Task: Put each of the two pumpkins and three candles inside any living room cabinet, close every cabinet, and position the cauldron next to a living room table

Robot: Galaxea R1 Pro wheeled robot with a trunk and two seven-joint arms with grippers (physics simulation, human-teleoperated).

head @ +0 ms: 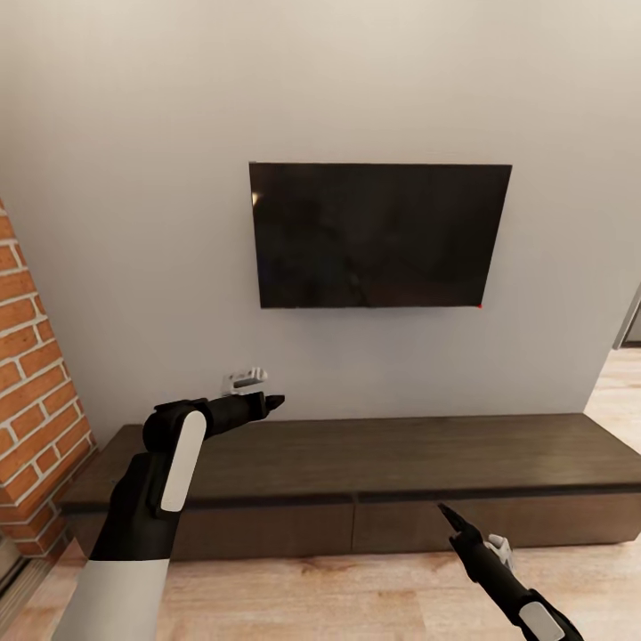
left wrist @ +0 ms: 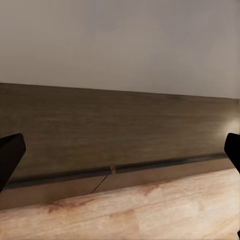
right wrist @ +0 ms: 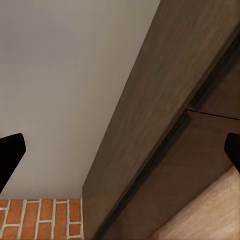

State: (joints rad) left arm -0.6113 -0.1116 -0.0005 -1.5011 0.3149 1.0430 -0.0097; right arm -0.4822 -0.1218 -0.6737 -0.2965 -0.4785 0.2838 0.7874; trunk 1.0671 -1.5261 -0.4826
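The long, low dark brown cabinet [head: 374,450] stands against the white wall, its two wide fronts side by side and both shut. My left gripper [head: 270,403] hovers above the left part of its top, open and empty. Its fingertips [left wrist: 10,155] sit wide apart over the cabinet's top [left wrist: 120,125]. My right gripper [head: 448,515] is low in front of the right front, open with nothing in it. Past its fingertips [right wrist: 10,157] I see the cabinet [right wrist: 165,115] edge-on. The pumpkins, candles, cauldron and table are out of view.
A black TV [head: 378,233] hangs on the wall above the cabinet. A red brick wall [head: 36,374] juts out at the left end. Light wood floor [head: 356,592] runs in front, with an opening at the far right [head: 628,356].
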